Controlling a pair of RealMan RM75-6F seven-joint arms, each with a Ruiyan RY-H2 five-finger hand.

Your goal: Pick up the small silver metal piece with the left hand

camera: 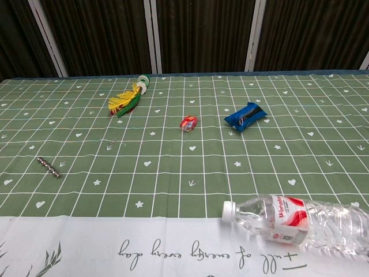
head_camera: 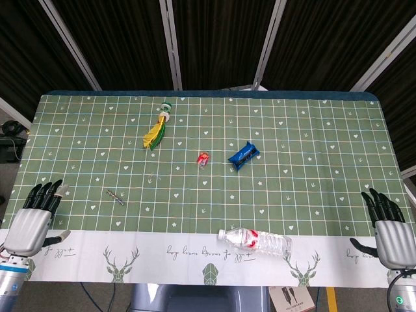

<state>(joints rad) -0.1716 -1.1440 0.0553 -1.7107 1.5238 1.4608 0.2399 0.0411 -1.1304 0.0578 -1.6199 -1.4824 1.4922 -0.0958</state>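
The small silver metal piece (head_camera: 115,196) is a short ribbed rod lying on the green checked cloth at the left, also seen in the chest view (camera: 49,167). My left hand (head_camera: 32,218) hovers over the table's near left corner, fingers apart and holding nothing, well to the left of the piece and slightly nearer. My right hand (head_camera: 387,227) hovers over the near right corner, fingers likewise spread and empty. Neither hand shows in the chest view.
A tiny thin metal bit (camera: 112,142) lies right of the rod. Further back are a yellow-green feathered toy (head_camera: 155,132), a small red item (head_camera: 203,158) and a blue pouch (head_camera: 243,155). A plastic water bottle (head_camera: 255,241) lies on the white front border.
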